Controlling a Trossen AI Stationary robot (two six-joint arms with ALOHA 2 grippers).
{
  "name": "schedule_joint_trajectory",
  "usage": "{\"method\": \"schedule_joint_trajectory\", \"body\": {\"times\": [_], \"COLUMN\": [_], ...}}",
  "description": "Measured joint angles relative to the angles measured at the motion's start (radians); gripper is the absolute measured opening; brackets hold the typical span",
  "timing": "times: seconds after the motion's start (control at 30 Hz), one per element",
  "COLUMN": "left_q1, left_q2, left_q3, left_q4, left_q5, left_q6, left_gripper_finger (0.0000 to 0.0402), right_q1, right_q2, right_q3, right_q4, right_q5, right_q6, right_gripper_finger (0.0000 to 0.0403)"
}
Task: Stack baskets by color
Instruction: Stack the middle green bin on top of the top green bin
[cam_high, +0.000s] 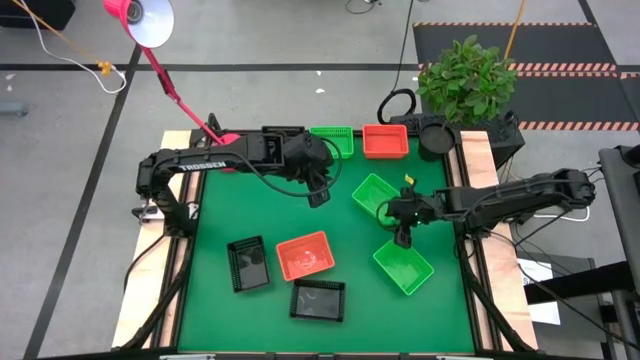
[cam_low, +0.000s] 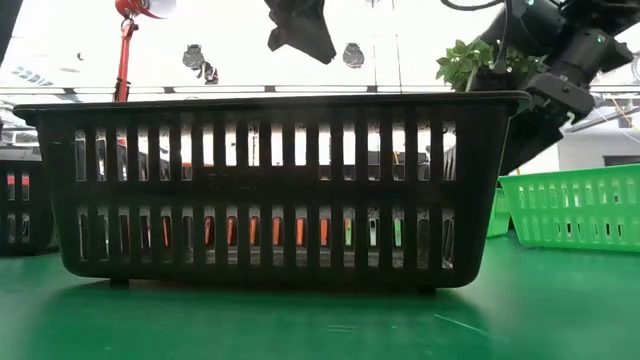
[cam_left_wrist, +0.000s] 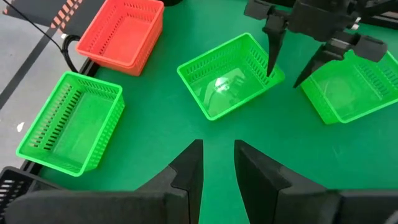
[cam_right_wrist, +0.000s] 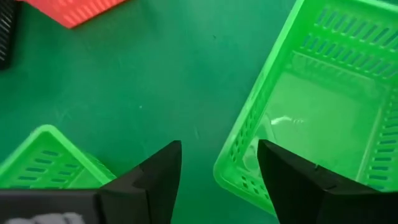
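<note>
Black basket (cam_low: 270, 190) nearest, right claw (cam_high: 402, 238) wide astride green basket (cam_high: 374, 196) corner

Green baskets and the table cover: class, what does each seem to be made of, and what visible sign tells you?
Green baskets: likely moulded plastic, glossy; a light glare shows on the floor and the slotted walls are thin and even.
Table cover: probably a green mat, smooth and matte, though the material itself stays uncertain.

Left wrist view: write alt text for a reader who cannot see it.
The right tool, open, hangs over the near corner of a green basket on the green table, one finger inside the wall and one outside. A second green basket lies just beyond it, a third green basket and an orange-red basket farther off. The left tool hovers, holding nothing.
</note>
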Motion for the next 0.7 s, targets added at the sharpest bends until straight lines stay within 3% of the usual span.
{"method": "schedule_joint_trajectory", "body": {"times": [0.43,0.7], "left_q1": [0.0,0.0], "left_q2": [0.0,0.0], "left_q3": [0.0,0.0], "left_q4": [0.088,0.111], "left_q5": [0.0,0.001], "left_q6": [0.0,0.0], "left_gripper_finger": [0.009,0.009], "right_q1": [-0.005,-0.005], "right_q2": [0.081,0.103], "right_q3": [-0.052,-0.052], "right_q4": [0.079,0.144], "right_q5": [0.006,0.082], "right_q6": [-0.006,-0.006], "right_gripper_finger": [0.013,0.0075]}}
